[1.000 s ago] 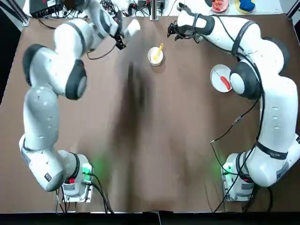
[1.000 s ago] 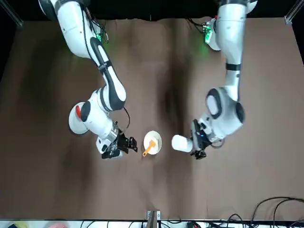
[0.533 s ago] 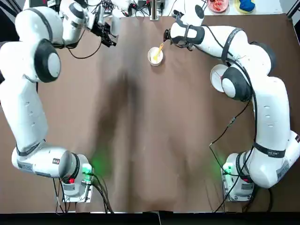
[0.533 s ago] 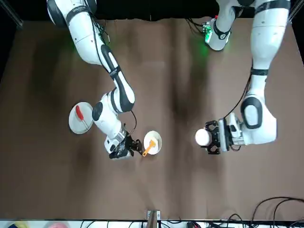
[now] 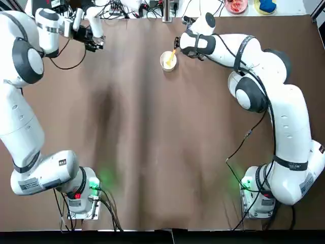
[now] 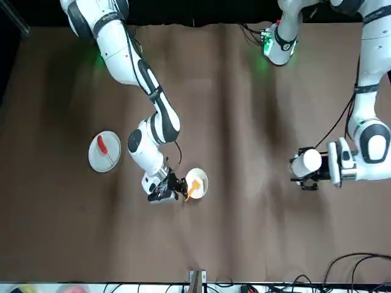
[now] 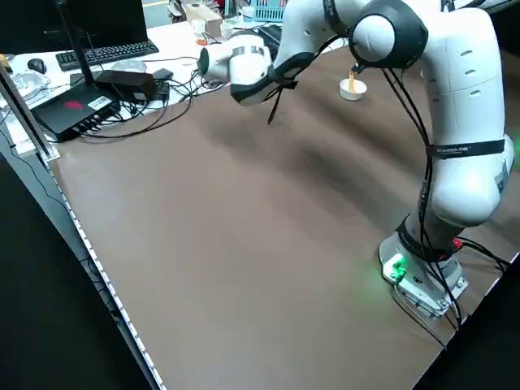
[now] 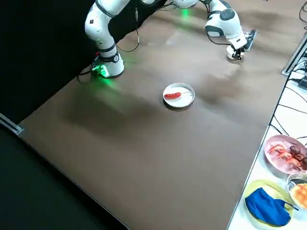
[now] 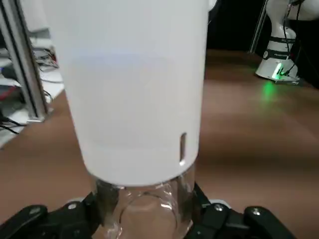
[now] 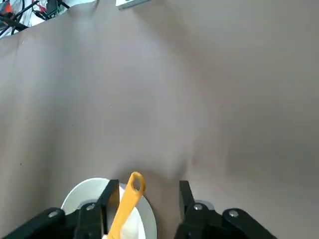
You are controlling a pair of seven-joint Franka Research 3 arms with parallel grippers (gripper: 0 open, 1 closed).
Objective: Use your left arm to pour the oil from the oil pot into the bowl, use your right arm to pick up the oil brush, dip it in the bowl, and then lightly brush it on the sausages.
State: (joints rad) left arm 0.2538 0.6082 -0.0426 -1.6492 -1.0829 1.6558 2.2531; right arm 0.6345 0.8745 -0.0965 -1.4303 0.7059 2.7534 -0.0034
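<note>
The oil pot [image 9: 134, 84], white-topped with a clear lower body, is held off the table in my left gripper [image 9: 144, 219], which is shut on its glass part. In the front view the oil pot [image 6: 304, 162] hangs far off to my left of the bowl [image 6: 200, 178]. The oil brush [image 10: 128, 196] rests in the small white bowl [image 10: 84, 196], its yellow-orange handle leaning out over the rim. My right gripper [image 10: 146, 199] is open and low beside the bowl, its fingers on either side of the handle. The red sausage [image 6: 101, 144] lies on a white plate [image 6: 113, 160].
Beyond the far edge run cables, a metal post [image 5: 166, 10] and dishes of food [image 8: 287, 153], with a blue cloth [image 8: 266, 207] on a yellow plate. The brown table [image 5: 162, 142] spreads between the two arm bases.
My left arm has swung the oil pot away from the bowl, out to the far left corner. My right gripper has closed in on the bowl and now straddles the brush handle.
</note>
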